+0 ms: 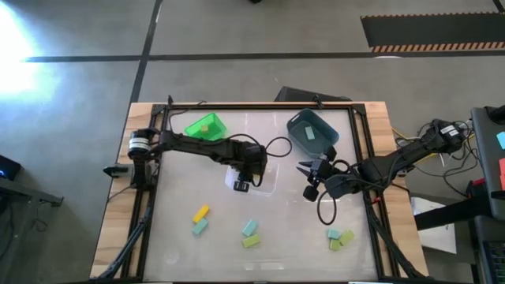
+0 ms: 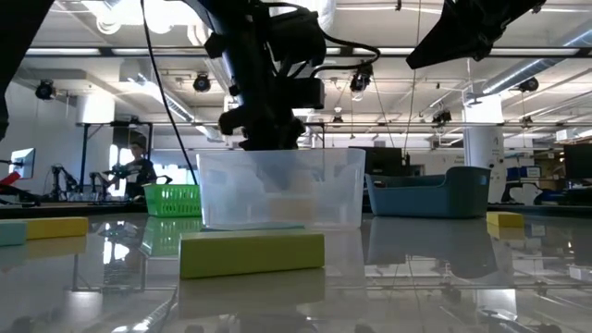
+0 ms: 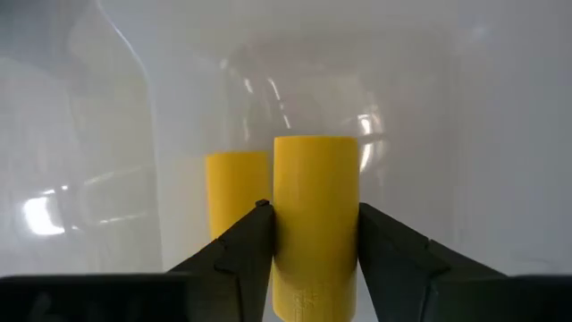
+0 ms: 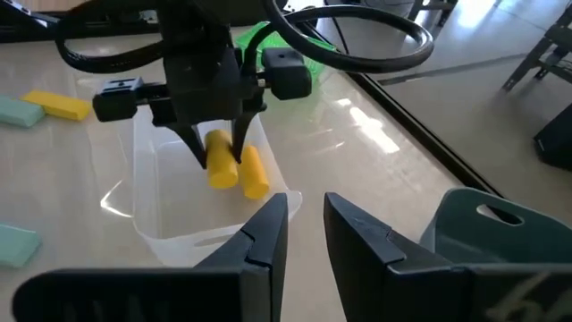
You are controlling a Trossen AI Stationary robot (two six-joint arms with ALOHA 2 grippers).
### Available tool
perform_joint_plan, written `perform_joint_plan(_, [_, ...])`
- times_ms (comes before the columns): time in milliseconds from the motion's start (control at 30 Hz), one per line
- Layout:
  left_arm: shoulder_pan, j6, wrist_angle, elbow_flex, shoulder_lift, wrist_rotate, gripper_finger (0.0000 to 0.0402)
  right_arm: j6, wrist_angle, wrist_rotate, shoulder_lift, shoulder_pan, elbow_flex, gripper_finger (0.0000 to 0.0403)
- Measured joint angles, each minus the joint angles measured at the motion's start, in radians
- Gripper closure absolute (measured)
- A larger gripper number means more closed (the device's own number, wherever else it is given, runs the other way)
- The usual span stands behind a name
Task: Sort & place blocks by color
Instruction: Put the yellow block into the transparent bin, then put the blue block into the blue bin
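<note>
Left end effector (image 4: pixel 217 143): reaches down into the clear bin (image 4: pixel 152 219), clenched on a yellow block (image 3: pixel 315 224) standing between its fingers.
Second yellow block (image 4: pixel 253 172): lies in the same bin, just beside the held one.
Right end effector (image 4: pixel 306 234): released, hovers near the dark bin (image 1: pixel 312 131).
Blocks on bench (image 1: pixel 284 244): eight, in three clusters and one alone; two yellow (image 1: pixel 200 213), three teal, three light green.
Bins: three.

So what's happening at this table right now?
The robot is sorting blocks by colour. The left gripper holds a yellow block inside the clear bin, where another yellow block already lies. The right gripper hovers with open jaws beside the dark blue-grey bin. More blocks, including two yellow ones, wait on the table.
</note>
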Motion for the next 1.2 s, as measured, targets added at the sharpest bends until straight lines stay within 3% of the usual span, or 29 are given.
perform_joint_plan(400, [0.001, 0.0, 0.007, -0.006, -0.006, -0.002, 0.0254, 0.037, 0.011, -0.01, 0.0, 0.0, 0.0, 0.0334])
perform_joint_plan(800, [-0.064, -0.098, 0.015, -0.014, -0.203, -0.004, 0.0252, 0.356, 0.001, -0.238, 0.0, 0.0, 0.0, 0.0347])
perform_joint_plan(967, [-0.116, -0.105, 0.137, -0.103, -0.303, -0.006, 0.0252, 0.48, -0.036, -0.324, 0.005, 0.0, 0.001, 0.0351])
perform_joint_plan(1200, [-0.168, -0.162, 0.339, -0.269, -0.457, -0.106, 0.0252, 0.668, -0.148, -0.454, 0.043, 0.0, 0.004, 0.0351])
